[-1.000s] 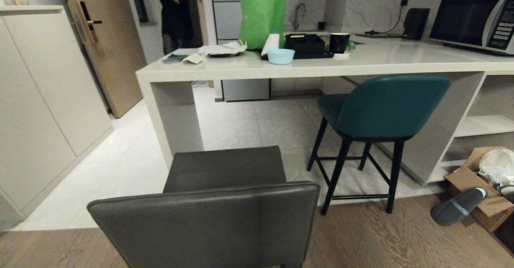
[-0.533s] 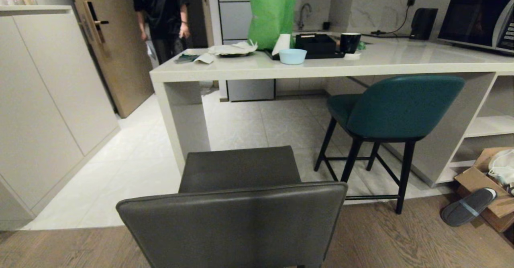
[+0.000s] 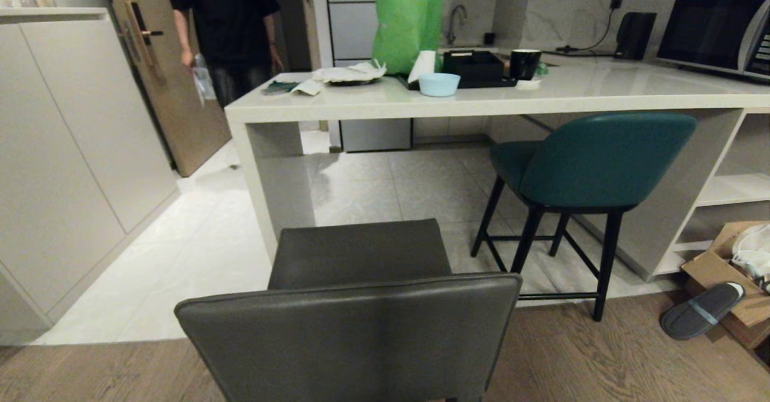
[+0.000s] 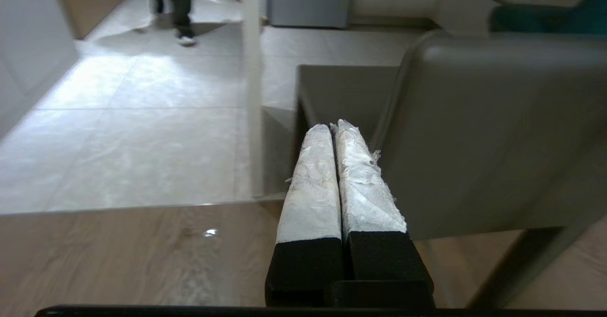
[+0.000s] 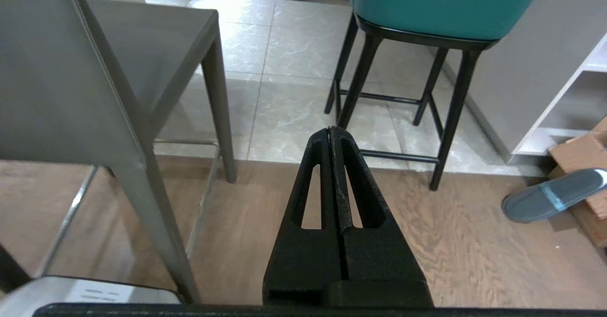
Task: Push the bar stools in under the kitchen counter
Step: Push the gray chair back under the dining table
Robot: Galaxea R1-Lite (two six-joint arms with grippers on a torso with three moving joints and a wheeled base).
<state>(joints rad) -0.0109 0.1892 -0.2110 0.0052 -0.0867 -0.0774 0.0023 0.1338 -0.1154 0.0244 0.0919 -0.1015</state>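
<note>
The dark grey leather stool stands right in front of me, its square back toward me and its seat pointing at the tabletop, well short of the stone edge and out on the wood floor. The teal stool is farther off, to the right of the grey stool, its seat already partly beneath the tabletop but its back and rear legs outside.

My left claw is pressed together, holding nothing, and sits just beside the left edge of the grey stool's back. My right claw is pressed together too, empty, off the grey stool's right side, pointing at the floor between the two stools.

I judge the grey stool stiff and fairly heavy, with a smooth leather skin my pads could slide on. Being tall on thin legs, it may tip if I shove high, so I would press flat against the middle of the back with both shut claws. The teal stool's padding will give a little; its curved back could steer my push sideways.

A person stands beyond the tabletop's far-left end.
</note>
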